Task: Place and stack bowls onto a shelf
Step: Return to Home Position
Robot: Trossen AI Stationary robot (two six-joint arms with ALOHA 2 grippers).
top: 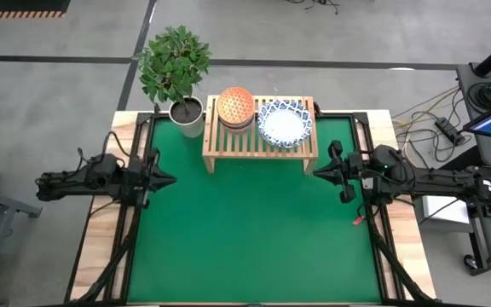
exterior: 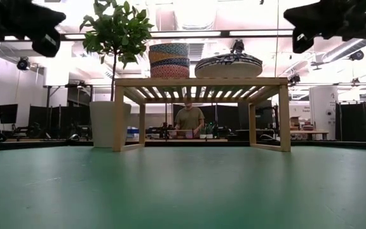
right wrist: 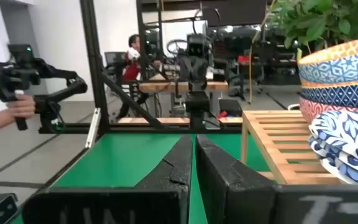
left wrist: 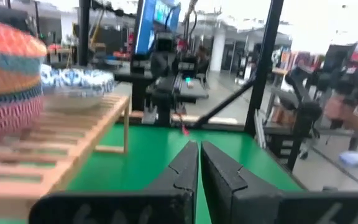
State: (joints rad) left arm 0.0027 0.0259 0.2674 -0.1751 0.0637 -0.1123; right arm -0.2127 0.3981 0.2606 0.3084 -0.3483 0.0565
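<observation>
The light-wood shelf (top: 260, 136) stands at the far middle of the green mat. On its top sit two stacks: small bowls with an orange-red dotted one on top (top: 235, 106) on the left, and wide white blue-rimmed bowls (top: 285, 123) on the right. Both stacks also show in the low view, the small bowls (exterior: 168, 61) and the wide bowls (exterior: 228, 65). My left gripper (top: 170, 180) is shut and empty, raised at the mat's left edge. My right gripper (top: 318, 171) is shut and empty, raised at the mat's right edge.
A potted plant in a white pot (top: 186, 115) stands just left of the shelf. The green mat (top: 254, 239) lies bare in front of the shelf. A person (exterior: 189, 119) stands in the room behind the table; a hand (right wrist: 17, 109) holds a control handle.
</observation>
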